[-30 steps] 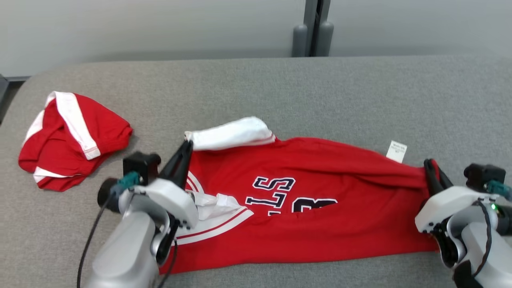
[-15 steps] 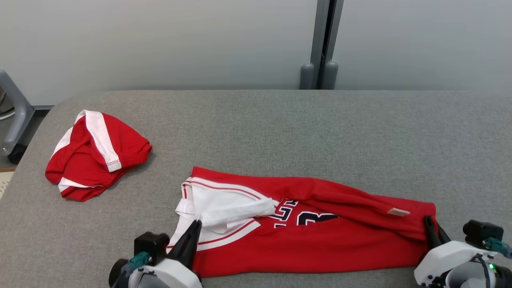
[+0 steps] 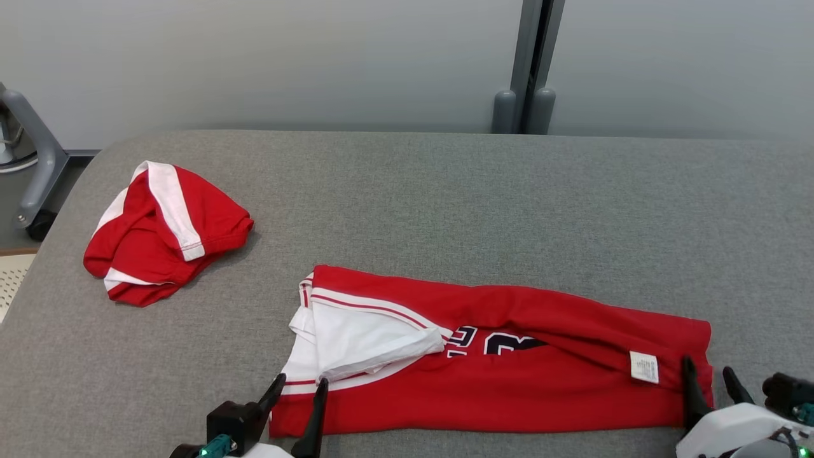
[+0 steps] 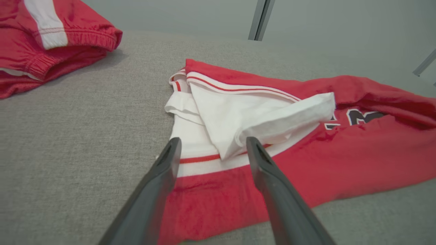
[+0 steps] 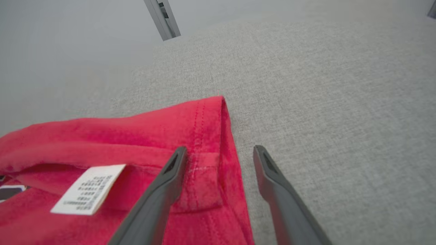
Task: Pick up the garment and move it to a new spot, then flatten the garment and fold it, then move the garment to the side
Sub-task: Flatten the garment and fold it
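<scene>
The garment point(image 3: 509, 375) is a red jersey with white trim and dark lettering, folded into a long band lying flat near the table's front edge. Its white sleeve end point(image 4: 238, 119) lies at the left, its hem with a white care label point(image 5: 87, 189) at the right. My left gripper point(image 3: 299, 391) stands open over the white-trimmed left end, with nothing between its fingers point(image 4: 163, 170). At the hem's right corner my right gripper point(image 3: 707, 381) is also open, its left finger point(image 5: 170, 180) over the red cloth and the other over bare table.
A second red and white garment point(image 3: 162, 232) lies bunched at the table's back left. The grey fabric table point(image 3: 477, 203) runs wide behind the jersey. A grey post point(image 3: 531, 63) stands against the wall behind, and a chair leg point(image 3: 32, 165) shows at far left.
Both grippers have opened and let go of the jersey, which now lies flat in its fold. The head camera has shifted, so the whole scene sits differently.
</scene>
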Tool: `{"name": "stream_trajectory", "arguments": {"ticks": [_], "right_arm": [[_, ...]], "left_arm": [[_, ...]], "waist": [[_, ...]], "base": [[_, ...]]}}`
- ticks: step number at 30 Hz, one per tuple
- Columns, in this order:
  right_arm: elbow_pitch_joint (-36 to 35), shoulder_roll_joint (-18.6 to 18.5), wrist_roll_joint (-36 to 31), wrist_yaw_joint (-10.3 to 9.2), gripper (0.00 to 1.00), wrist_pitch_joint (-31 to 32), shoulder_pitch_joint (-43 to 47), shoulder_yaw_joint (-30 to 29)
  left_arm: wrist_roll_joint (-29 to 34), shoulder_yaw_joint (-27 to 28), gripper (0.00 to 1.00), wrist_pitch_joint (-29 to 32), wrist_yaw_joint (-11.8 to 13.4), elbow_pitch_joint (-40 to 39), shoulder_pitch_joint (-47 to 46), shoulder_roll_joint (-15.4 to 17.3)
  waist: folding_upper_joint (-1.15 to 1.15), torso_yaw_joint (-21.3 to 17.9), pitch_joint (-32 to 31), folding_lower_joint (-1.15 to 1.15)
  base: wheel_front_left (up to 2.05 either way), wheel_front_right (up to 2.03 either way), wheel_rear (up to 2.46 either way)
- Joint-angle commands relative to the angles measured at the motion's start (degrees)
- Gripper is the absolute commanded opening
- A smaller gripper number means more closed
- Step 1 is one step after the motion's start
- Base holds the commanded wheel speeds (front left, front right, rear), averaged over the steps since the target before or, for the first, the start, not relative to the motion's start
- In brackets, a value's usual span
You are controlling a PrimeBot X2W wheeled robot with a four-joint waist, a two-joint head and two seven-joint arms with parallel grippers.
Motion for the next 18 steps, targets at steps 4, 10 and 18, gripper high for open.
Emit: {"name": "stream_trajectory", "arguments": {"ticks": [4,10,18], "right_arm": [[3.70,0.29,-0.18,-0.02,1.00,0.19,0.78,0.98],[7.02,1.37,1.99,0.06,0.87,2.27,-0.91,5.42],[6.44,-2.26,5.43,-0.14,0.00,0.65,-2.78,7.58]], "left_arm": [[1.70,1.25,1.00,-0.24,-0.42,-0.90,0.80,-0.36],[3.01,2.83,1.00,-0.24,-1.08,-1.03,0.03,-0.70],[4.42,5.06,1.00,-0.25,-1.22,-1.48,-0.46,-1.23]], "waist": [[0.00,0.44,1.04,0.00],[0.00,0.56,2.01,0.00],[0.00,0.29,2.10,0.00]], "base": [[0.00,0.00,0.00],[0.00,0.00,0.00],[0.00,0.00,0.00]]}}
